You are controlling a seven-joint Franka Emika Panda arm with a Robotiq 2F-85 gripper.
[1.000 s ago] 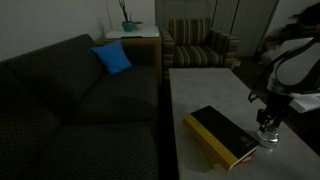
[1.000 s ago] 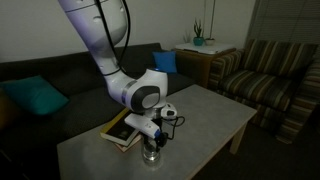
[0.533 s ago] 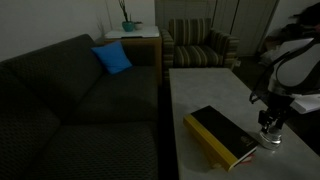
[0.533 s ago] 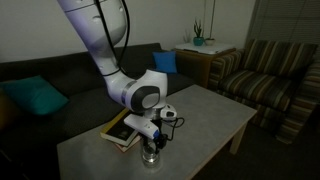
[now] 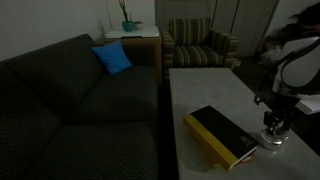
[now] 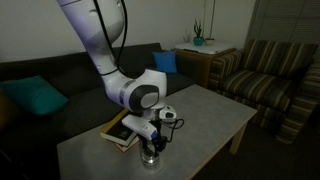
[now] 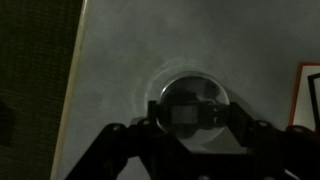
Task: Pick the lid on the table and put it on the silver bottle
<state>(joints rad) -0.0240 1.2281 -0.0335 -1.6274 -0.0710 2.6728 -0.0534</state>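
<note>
- In an exterior view: spotted the gripper (image 5: 272,130) pointing straight down onto the bottle (image 5: 271,141), touching its top. That's near the table (image 5: 205,85) edge and just beside the book (image 5: 222,136). Can't pick out the lid on its own here, way too small and dark.
- In an exterior view: same deal, with the gripper (image 6: 152,146) directly over the upright bottle (image 6: 150,157) and the book (image 6: 120,131) just behind. No sign of the lid from this side either, probably tucked under the fingers.
- Wrist view: finally got the lid (image 7: 190,100), dead centre between the fingers (image 7: 135,132), which look pinched in against its sides. So calling it clamped on the lid.
- Also noticed a faint ring around it, probably the bottle's rim. Can't say for sure it's fully seated.
- Relation that matters: lid straight below the gripper and right over the bottle's mouth, no sideways offset to see. Round, so no long axis to line up. Only one arm anyway. Guessing the next bit calls for just letting go and lifting straight up.
- Writing: none readable, not even on the black-and-yellow book.
</note>
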